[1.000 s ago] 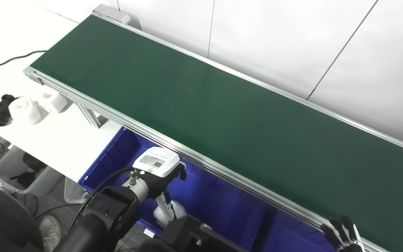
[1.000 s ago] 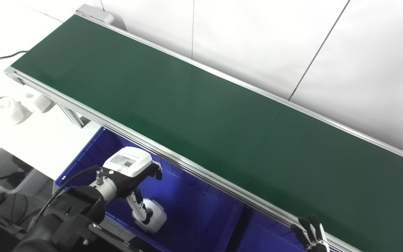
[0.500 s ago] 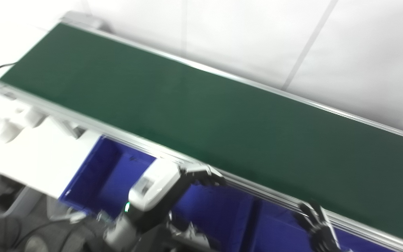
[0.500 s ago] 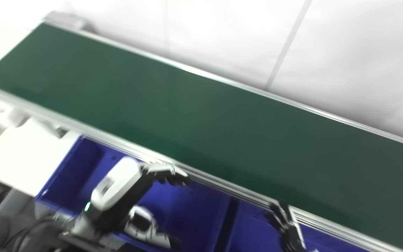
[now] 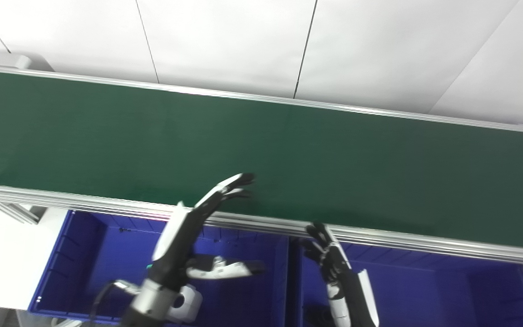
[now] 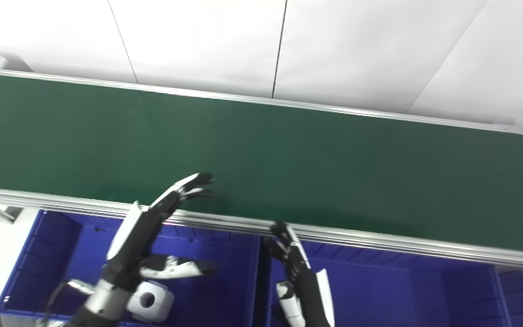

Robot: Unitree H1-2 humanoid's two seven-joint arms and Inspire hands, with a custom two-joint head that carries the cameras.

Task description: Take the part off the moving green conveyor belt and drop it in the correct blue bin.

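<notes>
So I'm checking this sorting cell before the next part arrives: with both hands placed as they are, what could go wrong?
1. The left hand is open with fingertips over the green belt; touching the moving surface could drag them.
2. The right hand sits at the aluminium rail, so a quick lift might clip it.
3. A white part already lies in the left blue bin; another drop could bounce off it.

The left hand is raised, empty, fingers stretched forward and thumb splayed sideways; the right hand stands lower, fingers upright and apart. Both forearms rise from below.
</notes>
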